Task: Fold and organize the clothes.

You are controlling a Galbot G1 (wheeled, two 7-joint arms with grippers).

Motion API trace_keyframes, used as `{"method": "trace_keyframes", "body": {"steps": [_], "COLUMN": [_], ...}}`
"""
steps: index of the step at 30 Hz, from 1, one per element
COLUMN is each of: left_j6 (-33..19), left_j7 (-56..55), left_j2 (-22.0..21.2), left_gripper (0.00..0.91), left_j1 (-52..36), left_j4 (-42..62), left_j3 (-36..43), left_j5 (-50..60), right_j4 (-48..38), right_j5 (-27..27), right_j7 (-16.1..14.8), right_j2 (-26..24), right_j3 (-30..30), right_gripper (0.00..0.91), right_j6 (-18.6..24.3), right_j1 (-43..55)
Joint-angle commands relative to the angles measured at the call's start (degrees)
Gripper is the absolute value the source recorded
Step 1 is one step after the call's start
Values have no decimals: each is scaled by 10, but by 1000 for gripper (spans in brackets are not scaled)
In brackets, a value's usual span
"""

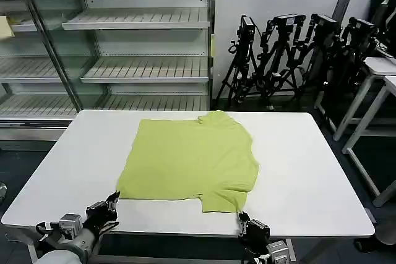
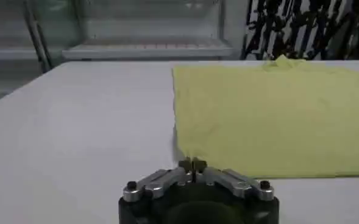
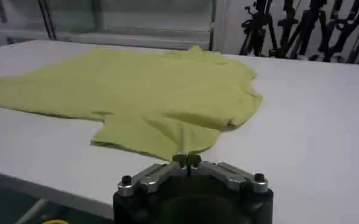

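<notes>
Plain lime-green T-shirt (image 1: 189, 162), no print or pattern, on a white table (image 1: 309, 171). Left gripper (image 1: 113, 201) and right gripper (image 1: 242, 218): black bodies with silver-grey metal finger links. Background: pale grey-white shelving (image 1: 142, 66) with slatted shelves, black tripods (image 1: 291, 54), white wall, dark grey floor.

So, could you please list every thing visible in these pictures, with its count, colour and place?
T-shirt: one, lime green, spread out, on the middle of the table.
Table: one, white, in front of the robot.
Shelving unit: one, pale grey, behind the table on the left.
Tripods: several, black, against the wall behind the table on the right.
Side tables: two, white, at the right edge.
Left gripper: one, black, shut, at the shirt's near left corner.
Right gripper: one, black, shut, at the near right sleeve.
</notes>
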Motion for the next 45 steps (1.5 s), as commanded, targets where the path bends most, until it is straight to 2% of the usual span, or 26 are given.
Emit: {"method": "trace_keyframes", "body": {"steps": [1, 9, 16, 23, 30, 34, 45], "left_j6": [-13, -1, 4, 8, 7, 4, -1], "left_j7": [7, 7, 9, 15, 22, 27, 33], "left_j2": [1, 17, 33, 46, 50, 45, 43], "left_gripper": [10, 10, 10, 10, 10, 10, 10], "left_j1": [-32, -93, -160, -216, -255, -262, -276], "left_j4": [-9, 2, 70, 123, 169, 181, 204], "left_j3": [-6, 23, 30, 51, 77, 81, 96], "left_j5": [2, 7, -10, -27, -23, -21, -13], "right_j4": [10, -8, -70, -125, -179, -207, -247], "right_j5": [9, 30, 100, 135, 127, 108, 88], "right_j7": [-2, -4, -6, -5, -12, -25, -29], "right_j2": [-1, 1, -6, -3, 3, 7, 19], "right_j3": [7, 16, 12, -6, -25, -29, -28], "right_gripper": [0, 0, 0, 0, 0, 0, 0], "right_j6": [2, -19, -47, -74, -71, -55, -38], "right_j1": [16, 114, 231, 324, 358, 352, 362]}}
